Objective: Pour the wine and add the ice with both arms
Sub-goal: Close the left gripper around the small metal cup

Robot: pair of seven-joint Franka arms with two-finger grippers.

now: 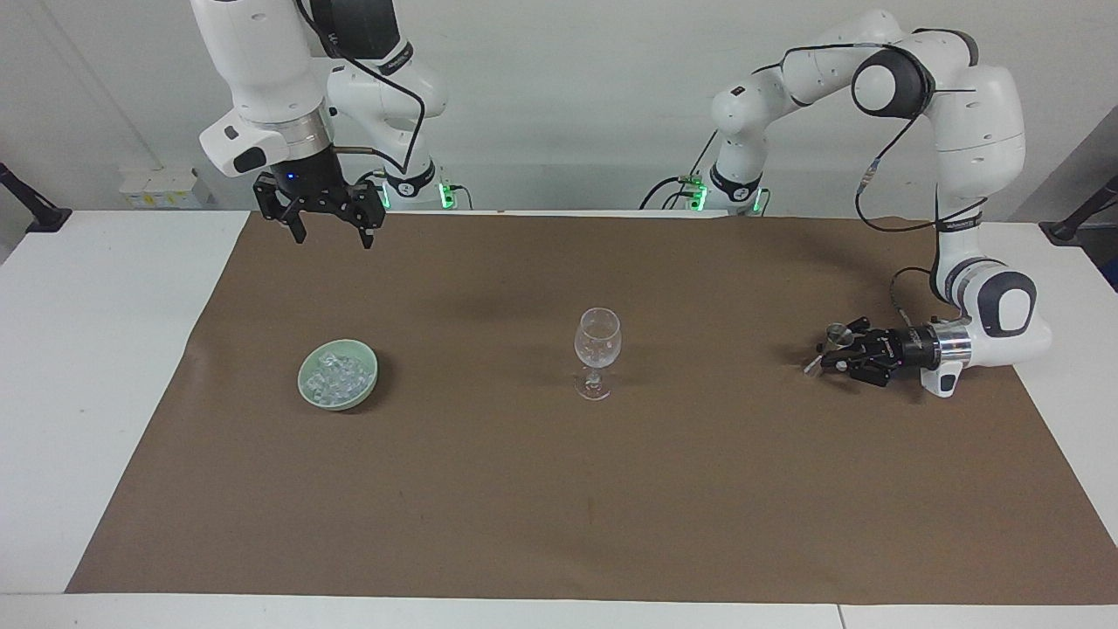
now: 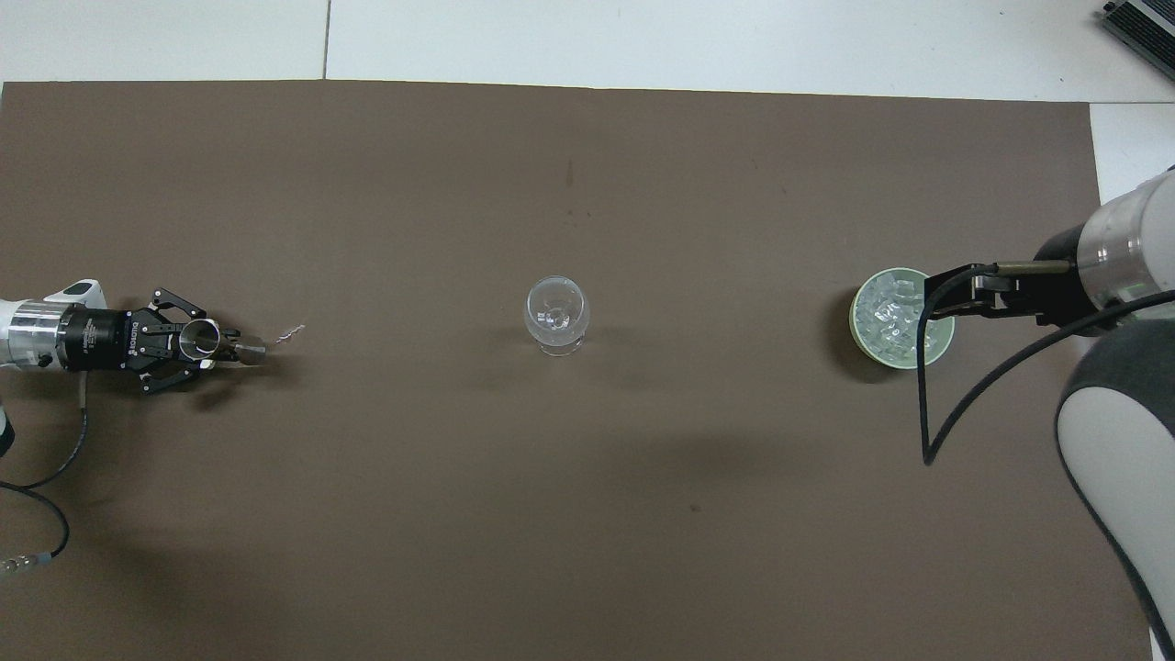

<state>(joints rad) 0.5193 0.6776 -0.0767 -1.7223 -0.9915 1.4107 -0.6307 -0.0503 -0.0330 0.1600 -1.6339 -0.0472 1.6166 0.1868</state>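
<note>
A clear stemmed glass (image 1: 597, 342) (image 2: 556, 314) stands upright mid-mat. Toward the right arm's end sits a pale green bowl (image 1: 303, 377) (image 2: 857, 336) holding the ice (image 1: 339, 374) (image 2: 886, 312). My left gripper (image 1: 821, 362) (image 2: 240, 349) lies low and level over the mat at the left arm's end, pointing toward the glass. It is shut on a small metal cup (image 1: 838, 331) (image 2: 198, 338), whose round mouth shows between the links. My right gripper (image 1: 334, 238) hangs open and high, fingers down, over the bowl. Wine is out of view.
A brown mat (image 1: 611, 507) covers most of the white table (image 1: 96, 349). A black cable (image 2: 927, 404) loops down from the right arm's wrist beside the bowl. A tiny pale scrap (image 2: 294, 331) lies on the mat just ahead of the left gripper.
</note>
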